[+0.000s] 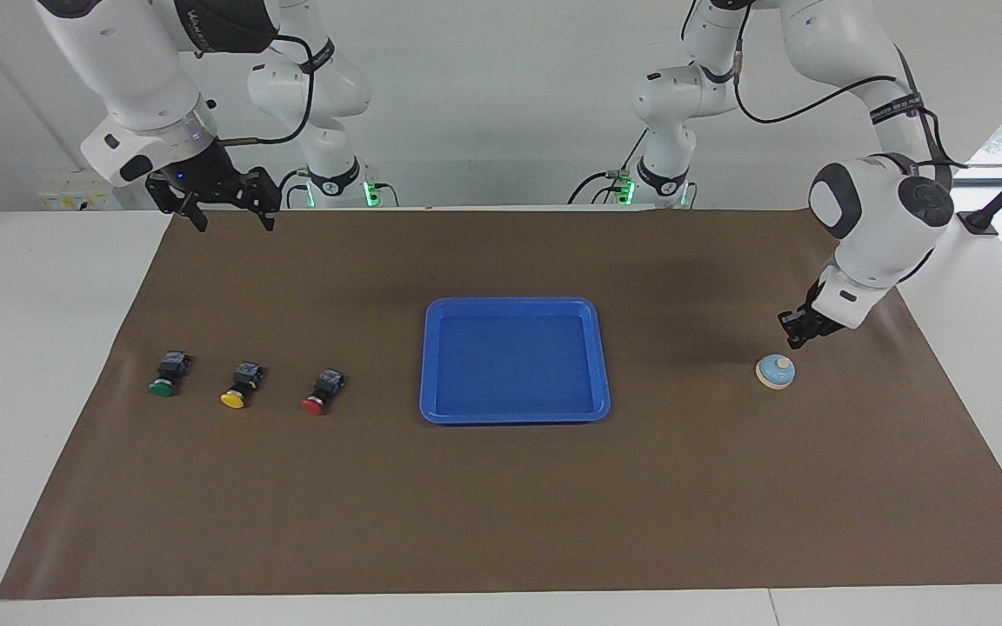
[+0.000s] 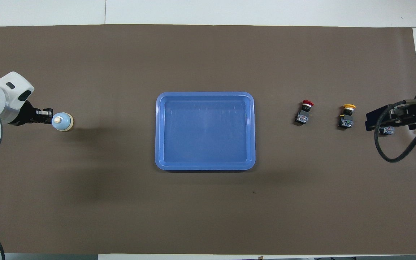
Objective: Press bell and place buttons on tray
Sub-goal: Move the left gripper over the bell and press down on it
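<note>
The light-blue bell (image 1: 775,371) (image 2: 62,121) stands on the mat toward the left arm's end. My left gripper (image 1: 794,342) (image 2: 47,116) is shut and hangs just above the bell, a small gap showing between its tip and the knob. The blue tray (image 1: 510,303) (image 2: 205,94) lies mid-table with nothing in it. Green (image 1: 163,382), yellow (image 1: 238,391) (image 2: 347,115) and red (image 1: 318,398) (image 2: 304,112) buttons lie in a row toward the right arm's end. My right gripper (image 1: 236,224) (image 2: 376,122) waits open, high up; from overhead it covers most of the green button (image 2: 387,130).
A brown mat (image 1: 501,504) covers most of the white table (image 1: 40,348). A black cable loop (image 2: 388,155) hangs from the right arm over the mat beside the green button.
</note>
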Controlling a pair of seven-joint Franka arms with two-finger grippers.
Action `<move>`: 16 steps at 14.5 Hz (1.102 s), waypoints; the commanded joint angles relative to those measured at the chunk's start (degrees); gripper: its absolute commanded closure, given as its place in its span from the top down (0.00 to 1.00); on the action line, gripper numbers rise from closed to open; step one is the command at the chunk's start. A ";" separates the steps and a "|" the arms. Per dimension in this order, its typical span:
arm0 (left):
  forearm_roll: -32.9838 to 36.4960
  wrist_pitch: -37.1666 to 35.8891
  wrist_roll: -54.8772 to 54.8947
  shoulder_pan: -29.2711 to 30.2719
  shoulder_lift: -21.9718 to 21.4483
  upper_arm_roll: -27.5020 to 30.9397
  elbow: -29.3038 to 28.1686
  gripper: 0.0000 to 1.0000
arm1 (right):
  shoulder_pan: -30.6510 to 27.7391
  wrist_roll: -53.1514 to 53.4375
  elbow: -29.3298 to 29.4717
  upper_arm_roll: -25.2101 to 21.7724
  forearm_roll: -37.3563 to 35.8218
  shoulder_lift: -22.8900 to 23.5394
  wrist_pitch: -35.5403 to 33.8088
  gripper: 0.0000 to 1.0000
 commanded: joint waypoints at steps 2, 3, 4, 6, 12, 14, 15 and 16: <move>0.55 1.47 0.23 -0.04 1.80 0.06 -0.86 0.00 | -1.00 -1.28 -1.15 0.42 0.94 -1.03 0.23 1.00; 0.55 1.64 0.22 -0.04 2.07 0.06 -0.77 0.00 | -1.00 -1.28 -1.15 0.42 0.94 -1.03 0.23 1.00; 0.55 1.64 0.22 -0.12 2.68 0.06 -0.51 0.00 | -1.00 -1.28 -1.15 0.42 0.94 -1.03 0.23 1.00; 0.55 1.99 0.14 -0.12 3.30 0.06 -0.24 0.00 | -1.00 -1.28 -1.15 0.42 0.94 -1.03 0.23 1.00; 0.55 6.04 -0.04 0.75 5.41 0.24 -0.94 0.00 | -1.00 -1.20 -1.15 0.42 0.94 -1.03 0.23 1.00; 0.55 3.77 -0.13 0.76 5.41 0.24 0.63 0.00 | -0.99 -1.28 -1.15 0.42 0.94 -1.03 0.23 1.00; 0.47 1.75 -0.13 0.49 5.32 0.24 2.03 0.00 | -1.00 -1.28 -1.15 0.42 0.94 -1.03 0.23 1.00; 0.47 -0.62 -0.21 0.06 4.98 0.24 3.44 0.00 | -1.00 -1.28 -1.15 0.42 0.94 -1.03 0.23 1.00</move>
